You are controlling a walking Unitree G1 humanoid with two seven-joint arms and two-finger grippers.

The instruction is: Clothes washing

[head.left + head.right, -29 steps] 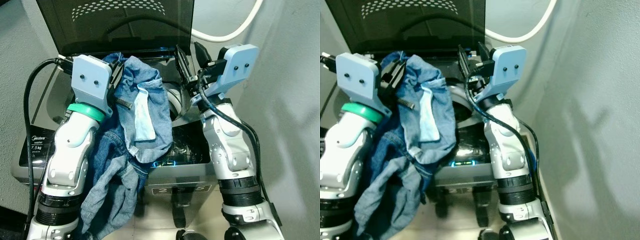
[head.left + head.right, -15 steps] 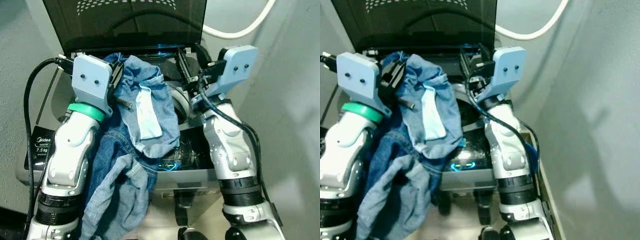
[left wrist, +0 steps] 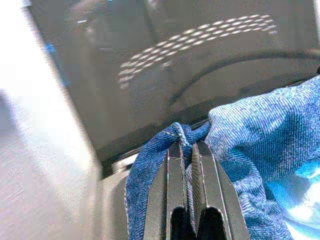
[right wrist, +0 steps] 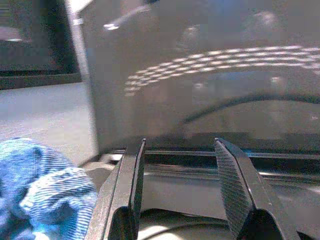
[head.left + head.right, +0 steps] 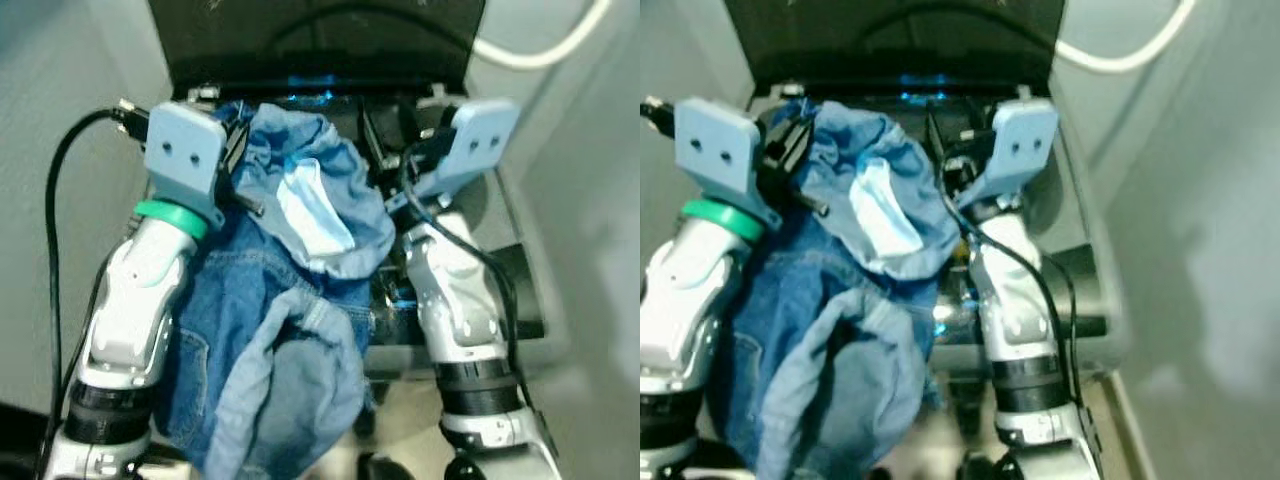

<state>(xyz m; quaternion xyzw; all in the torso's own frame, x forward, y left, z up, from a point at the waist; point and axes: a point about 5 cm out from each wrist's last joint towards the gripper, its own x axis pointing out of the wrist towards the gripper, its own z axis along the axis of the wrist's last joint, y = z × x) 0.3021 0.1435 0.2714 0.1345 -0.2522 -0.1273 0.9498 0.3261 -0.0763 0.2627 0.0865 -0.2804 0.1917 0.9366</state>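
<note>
Grey walls stand close on both sides of the washing machine [image 5: 520,290], which is before me with its dark lid [image 5: 320,40] raised upright at the back. What lies in the tub I cannot tell, because the jeans [image 5: 290,300] cover most of the opening (a pale blue pocket lining faces up on the fabric). My left gripper [image 3: 186,155] has its fingers pressed together on a fold of the jeans, near the back edge of the machine, and the rest of the denim hangs down over the front and beside my left arm. My right gripper [image 4: 182,175] is held above the machine's right side with its fingers spread and nothing between them. From the right wrist camera I see the rim of the tub under the lid and one corner of the denim; the left wrist camera gives the pinch itself, with the lid's dotted pattern behind.
</note>
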